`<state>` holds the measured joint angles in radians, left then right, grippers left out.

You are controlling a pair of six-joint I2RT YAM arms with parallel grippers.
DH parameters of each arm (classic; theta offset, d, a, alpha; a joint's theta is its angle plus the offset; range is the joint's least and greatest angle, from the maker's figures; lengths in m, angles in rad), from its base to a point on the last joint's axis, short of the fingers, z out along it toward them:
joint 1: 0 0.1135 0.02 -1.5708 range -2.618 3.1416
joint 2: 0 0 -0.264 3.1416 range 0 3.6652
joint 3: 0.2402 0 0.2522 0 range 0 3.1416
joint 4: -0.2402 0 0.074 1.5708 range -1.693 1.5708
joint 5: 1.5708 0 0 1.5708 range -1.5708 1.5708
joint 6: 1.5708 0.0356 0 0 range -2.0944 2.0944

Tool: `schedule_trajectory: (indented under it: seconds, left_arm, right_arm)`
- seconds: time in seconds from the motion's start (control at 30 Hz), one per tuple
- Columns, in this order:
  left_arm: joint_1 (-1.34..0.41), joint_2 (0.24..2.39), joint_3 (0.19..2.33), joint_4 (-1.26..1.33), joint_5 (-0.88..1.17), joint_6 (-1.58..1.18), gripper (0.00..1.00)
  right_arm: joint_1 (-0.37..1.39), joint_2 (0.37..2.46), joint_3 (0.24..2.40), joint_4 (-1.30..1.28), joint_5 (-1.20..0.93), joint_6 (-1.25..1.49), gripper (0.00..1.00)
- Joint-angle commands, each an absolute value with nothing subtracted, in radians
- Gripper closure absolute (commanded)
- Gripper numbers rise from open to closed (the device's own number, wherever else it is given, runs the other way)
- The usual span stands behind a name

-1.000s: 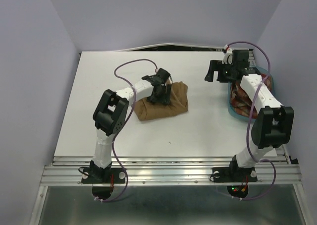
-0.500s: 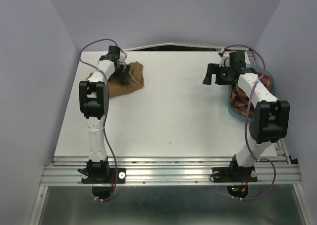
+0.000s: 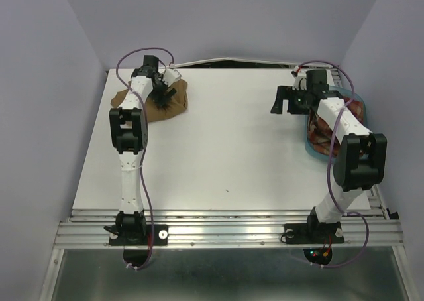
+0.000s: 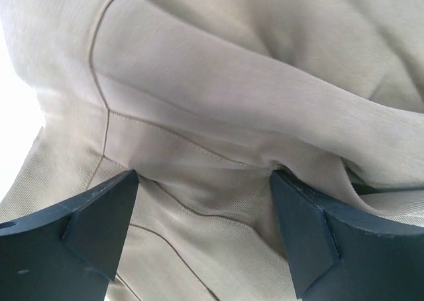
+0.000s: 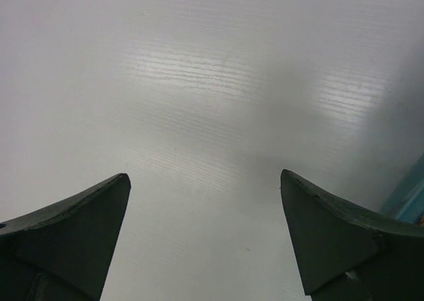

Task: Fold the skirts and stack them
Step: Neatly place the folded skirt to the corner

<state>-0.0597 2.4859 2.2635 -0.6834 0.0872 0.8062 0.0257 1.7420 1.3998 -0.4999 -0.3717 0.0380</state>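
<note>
Where the tan skirt lies bunched in the upper left of the overhead frame, we find the left gripper down on it, fingers spread wide either side of a seamed fold. The left arm crosses and hides part of that cloth. The right gripper hangs over the bare white table, fingers likewise apart and holding nothing. At right, the plaid skirt sits crumpled in a blue tub, partly covered by the right arm.

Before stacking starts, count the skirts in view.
2. The tan skirt lies far left beneath the left tool; the plaid skirt is in the blue tub, far right, partly hidden.
</note>
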Motion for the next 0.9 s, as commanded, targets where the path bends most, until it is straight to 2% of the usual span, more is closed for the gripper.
schedule_trajectory:
  seconds: [0.0,0.1,0.2,0.33,0.43,0.53,0.57,0.63,0.73,0.87]
  left_arm:
    - [-0.052,2.447,2.194,-0.672,0.176,0.908,0.06]
    - [-0.051,2.283,2.103,-0.546,0.202,0.888,0.02]
    - [-0.051,2.154,2.123,-0.482,0.186,0.853,0.01]
    - [-0.048,2.021,2.224,-0.506,0.146,0.784,0.01]
    - [-0.049,1.895,2.169,-0.566,0.129,0.707,0.02]
    - [-0.048,1.806,2.073,-0.656,0.114,0.618,0.08]
    - [-0.045,1.786,1.986,-0.708,0.117,0.592,0.15]
    - [-0.038,1.715,1.871,-0.748,0.15,0.531,0.19]
    - [-0.025,1.605,1.517,-0.678,0.202,0.445,0.2]
    - [-0.017,1.536,1.303,-0.585,0.202,0.371,0.2]
  right_arm:
    - [0.02,1.749,1.443,-0.488,-0.397,0.034,0.0]
    - [0.02,1.741,1.459,-0.488,-0.405,0.041,0.0]
    - [0.02,1.729,1.494,-0.486,-0.419,0.051,0.0]
    - [0.02,1.701,1.561,-0.488,-0.416,0.061,0.0]
    - [0.02,1.669,1.582,-0.485,-0.414,0.069,0.0]
    - [0.02,1.635,1.557,-0.488,-0.414,0.074,0.0]
    - [0.02,1.623,1.545,-0.488,-0.414,0.068,0.0]
    - [0.02,1.591,1.51,-0.488,-0.405,0.06,0.0]
    - [0.02,1.553,1.464,-0.506,-0.4,0.049,0.0]
    - [0.02,1.51,1.405,-0.512,-0.396,0.04,0.0]
